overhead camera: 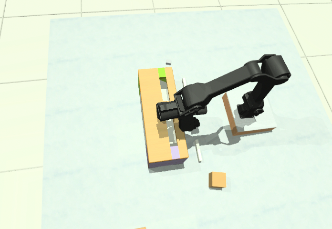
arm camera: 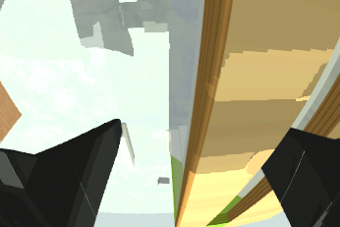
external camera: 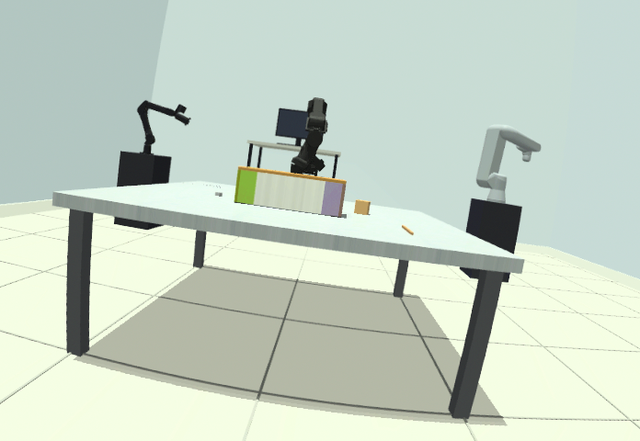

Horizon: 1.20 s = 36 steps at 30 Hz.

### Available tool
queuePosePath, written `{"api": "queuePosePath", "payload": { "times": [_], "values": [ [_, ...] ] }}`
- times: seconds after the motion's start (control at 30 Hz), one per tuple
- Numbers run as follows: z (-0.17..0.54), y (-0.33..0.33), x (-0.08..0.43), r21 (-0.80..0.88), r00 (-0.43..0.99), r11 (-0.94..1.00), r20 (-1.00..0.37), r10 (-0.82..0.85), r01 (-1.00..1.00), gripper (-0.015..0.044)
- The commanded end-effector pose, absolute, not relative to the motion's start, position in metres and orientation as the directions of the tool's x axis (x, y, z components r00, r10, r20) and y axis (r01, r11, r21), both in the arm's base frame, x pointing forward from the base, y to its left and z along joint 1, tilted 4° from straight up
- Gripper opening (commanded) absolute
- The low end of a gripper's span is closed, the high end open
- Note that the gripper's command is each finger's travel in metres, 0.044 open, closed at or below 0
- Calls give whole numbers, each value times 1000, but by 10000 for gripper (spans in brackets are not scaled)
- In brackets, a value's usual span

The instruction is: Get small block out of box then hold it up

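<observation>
Over the tabletop (overhead camera: 93,113) (external camera: 165,201) (arm camera: 49,80), hovers with the hand (overhead camera: 189,124) (external camera: 304,167) (arm camera: 182,123) down low by the slotted side of the long box (overhead camera: 150,113) (external camera: 289,192) (arm camera: 211,70). Spreads the fingers nearly as wide as they go, with nothing caught between them! From the wrist, shows one fingertip over the tabletop and the other over the box, with the near rim of its top running between.

And the small block? Just outside the green end of the box, apart from it, to a small grey block (overhead camera: 168,61) (external camera: 218,193) (arm camera: 163,181) on the tabletop. Cannot tell whether to call that the one from the shelf; hides part of the slot beneath the arm (overhead camera: 227,84) (external camera: 316,116), leaving pale shapes too unclear to name inside. At the opposite end, shows purple.

Along the slotted side, on to a pale stick (overhead camera: 198,150) (arm camera: 128,144), lying near the box and partly covered by the arm from above. Beyond the purple end, well apart from the hand, on to an orange cube (overhead camera: 218,179) (external camera: 362,207), resting on the tabletop. Farther off still, nearer the exterior view, to a thin orange piece (external camera: 407,230), lying flat.
</observation>
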<state>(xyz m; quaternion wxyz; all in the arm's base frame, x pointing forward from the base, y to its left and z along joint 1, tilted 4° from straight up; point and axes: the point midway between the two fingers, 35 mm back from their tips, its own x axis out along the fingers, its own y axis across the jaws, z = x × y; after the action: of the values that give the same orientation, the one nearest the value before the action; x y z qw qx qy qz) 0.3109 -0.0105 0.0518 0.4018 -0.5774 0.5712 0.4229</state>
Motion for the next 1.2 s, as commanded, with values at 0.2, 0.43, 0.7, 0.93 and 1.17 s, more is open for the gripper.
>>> {"api": "queuePosePath", "payload": {
  "times": [0.2, 0.43, 0.7, 0.93, 1.17],
  "values": [
    [51, -38, 310, 19, -11, -22, -945, -327, -1000, 400],
    [51, -57, 311, 19, -11, -22, -944, -329, -1000, 400],
    [51, -79, 311, 19, -11, -22, -943, -331, -1000, 400],
    [51, -99, 311, 19, -11, -22, -943, -333, -1000, 400],
    [51, -120, 312, 19, -11, -22, -942, -335, -1000, 400]
  ]
}}
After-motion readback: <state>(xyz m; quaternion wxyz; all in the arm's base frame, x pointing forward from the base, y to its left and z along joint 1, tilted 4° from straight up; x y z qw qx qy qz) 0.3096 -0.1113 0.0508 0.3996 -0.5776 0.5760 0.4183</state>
